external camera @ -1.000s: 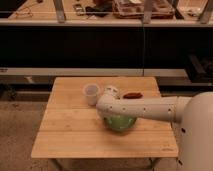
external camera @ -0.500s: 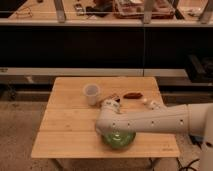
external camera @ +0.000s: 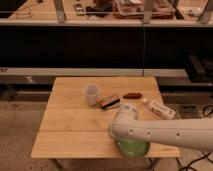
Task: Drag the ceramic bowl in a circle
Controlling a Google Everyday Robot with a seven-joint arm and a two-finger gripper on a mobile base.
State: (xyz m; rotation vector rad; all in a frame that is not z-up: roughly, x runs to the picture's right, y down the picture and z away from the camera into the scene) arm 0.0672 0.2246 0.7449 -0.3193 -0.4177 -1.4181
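- Ceramic bowl (external camera: 134, 147) now above near edge of wooden table (external camera: 70, 127), right of centre, rim about over the front edge; sat closer to table middle a second ago.
- Moved toward camera and slightly right across the last two looks, so carry through the air clearly under way, arc heading along the front side.
- Gripper (external camera: 123, 134) down at bowl's left rim, hidden under white arm (external camera: 165, 134); jaws together, seemingly holding the bowl, grip itself not visible.
- Risk judged: bowl held in the air above front edge; next stretch should curve back inward.
- Plastic cup (external camera: 91, 93) farther back left, unmoved.
- Dark bar (external camera: 109, 102), brown snack (external camera: 132, 95), white packet (external camera: 161, 109) behind, unmoved.
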